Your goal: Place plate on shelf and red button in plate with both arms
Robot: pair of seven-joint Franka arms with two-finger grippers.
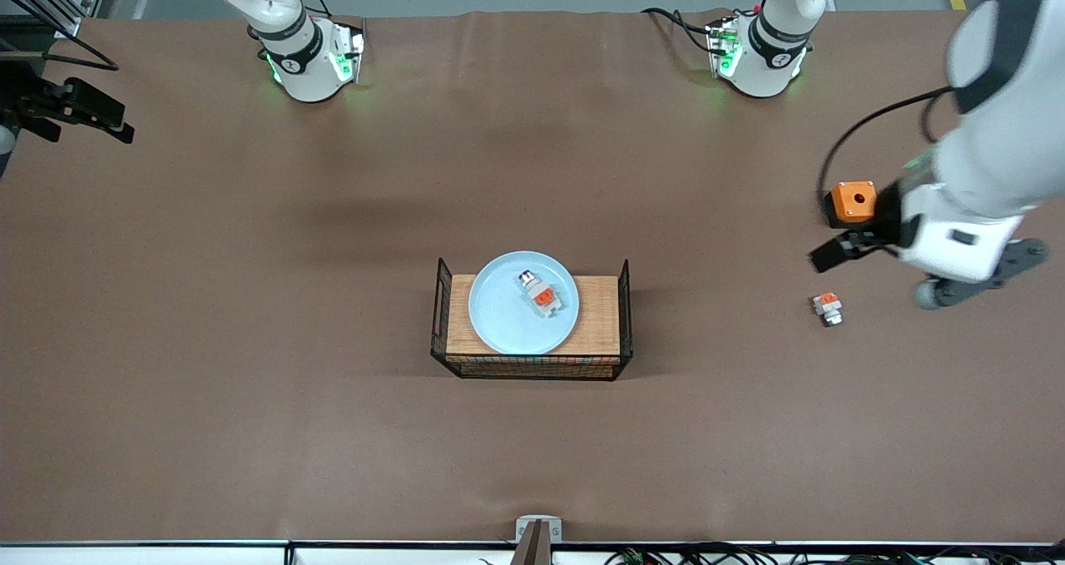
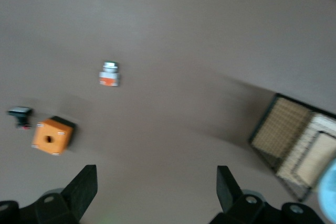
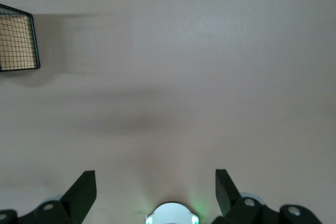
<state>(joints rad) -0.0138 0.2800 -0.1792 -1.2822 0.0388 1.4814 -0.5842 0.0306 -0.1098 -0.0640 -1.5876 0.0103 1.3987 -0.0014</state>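
Observation:
The pale blue plate (image 1: 503, 315) lies on the wooden board (image 1: 599, 315) inside a black wire basket (image 1: 437, 315) in the middle of the table. The red button (image 1: 539, 294) lies on the plate, silver round end toward the robots' bases. My left gripper (image 1: 836, 253) hangs open and empty over the table at the left arm's end, beside the orange box (image 1: 853, 201). In the left wrist view its fingers (image 2: 84, 190) stand wide apart around bare table, with the plate's edge (image 2: 329, 192) at the frame border. My right gripper (image 3: 156, 190) is open and empty, high over bare table; the front view shows it at the left edge.
A shorter white-orange piece (image 1: 827, 308) lies on the table near the left gripper, nearer the front camera than the orange box; both show in the left wrist view, piece (image 2: 109, 74) and box (image 2: 51, 136). The right wrist view shows a basket corner (image 3: 16, 43).

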